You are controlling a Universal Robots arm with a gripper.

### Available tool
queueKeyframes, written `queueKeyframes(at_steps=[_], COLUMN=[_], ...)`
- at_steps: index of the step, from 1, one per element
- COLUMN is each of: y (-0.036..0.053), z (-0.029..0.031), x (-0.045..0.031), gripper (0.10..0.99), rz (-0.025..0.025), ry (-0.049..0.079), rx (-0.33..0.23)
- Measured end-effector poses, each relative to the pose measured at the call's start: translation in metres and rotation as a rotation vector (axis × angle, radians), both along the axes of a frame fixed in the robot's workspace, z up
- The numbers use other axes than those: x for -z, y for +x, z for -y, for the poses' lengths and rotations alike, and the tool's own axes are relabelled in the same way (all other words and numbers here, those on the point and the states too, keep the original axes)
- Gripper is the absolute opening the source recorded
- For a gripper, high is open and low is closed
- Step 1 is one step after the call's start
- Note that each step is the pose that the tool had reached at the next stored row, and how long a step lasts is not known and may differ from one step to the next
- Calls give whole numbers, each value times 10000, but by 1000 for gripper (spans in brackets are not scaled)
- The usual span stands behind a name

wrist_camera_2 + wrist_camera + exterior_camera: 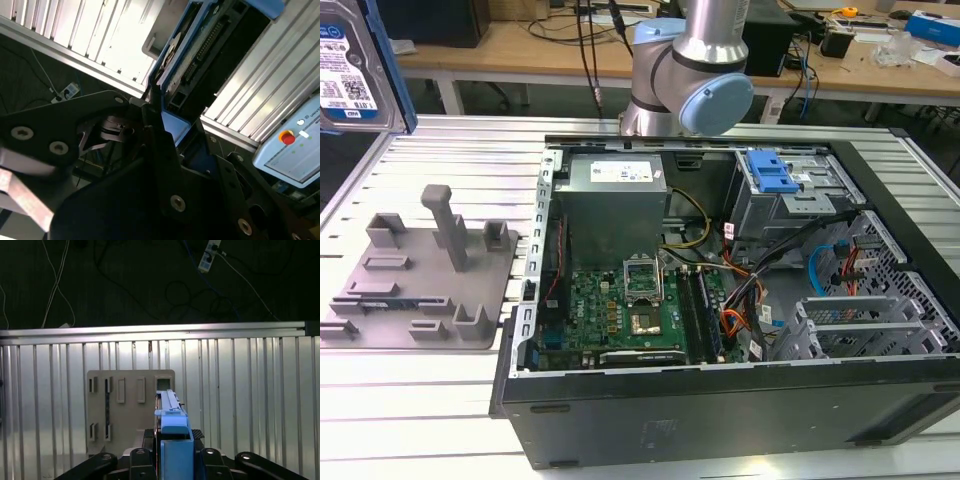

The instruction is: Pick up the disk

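A ribbed aluminium desk (440,400) carries two things. A grey plastic fixture tray (420,290) with upright posts lies flat toward the exterior view's left. Just beside it, on that view's right, an open black computer case (740,410) rests on its side, its circuit board facing up.

The disk (355,65) is cut off by the exterior view's top-left corner — its upper part is lost. The arm (692,60) — cropped at the top edge.
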State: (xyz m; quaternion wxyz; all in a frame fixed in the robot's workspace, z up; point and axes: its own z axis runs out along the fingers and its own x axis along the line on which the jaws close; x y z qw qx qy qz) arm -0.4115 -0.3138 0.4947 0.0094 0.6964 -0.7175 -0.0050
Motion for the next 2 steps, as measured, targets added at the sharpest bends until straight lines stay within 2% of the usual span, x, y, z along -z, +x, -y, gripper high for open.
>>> queueKeyframes(at_steps=[2], y=[0], z=[0], x=[-1], gripper=[369], rz=[0], ry=[1], rx=[0])
